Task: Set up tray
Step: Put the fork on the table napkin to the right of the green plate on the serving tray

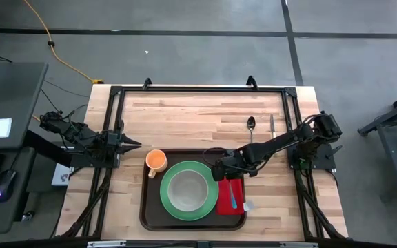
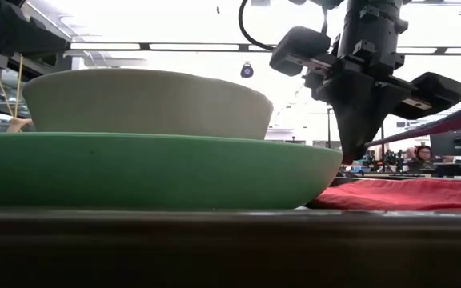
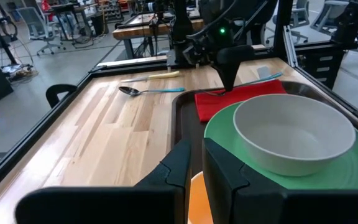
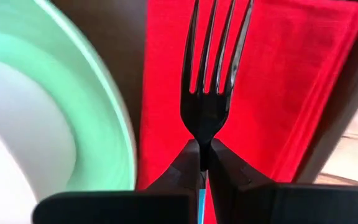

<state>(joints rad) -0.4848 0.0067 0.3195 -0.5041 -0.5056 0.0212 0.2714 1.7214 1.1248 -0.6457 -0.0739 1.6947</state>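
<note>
Tray: your dark brown tray (image 1: 145,213) lies on the near middle of the wooden table (image 1: 185,117).
On the tray: a green plate (image 1: 166,207) carries a pale bowl (image 1: 185,190); a red napkin (image 1: 226,200) lies just beside the plate on its right.
Orange cup: you see it (image 1: 156,160) at the tray's far left corner.
Right claw: yours (image 4: 204,163) is pinched tight on a dark fork (image 4: 214,93) with a blue handle, its tines hanging over the red napkin.
Left claw: yours (image 3: 194,165) waits at the table's left edge near the cup, jaws narrowly apart, holding nothing.
Off the tray: a spoon (image 1: 251,127) and a knife (image 1: 271,125) lie on the table beyond it.
</note>
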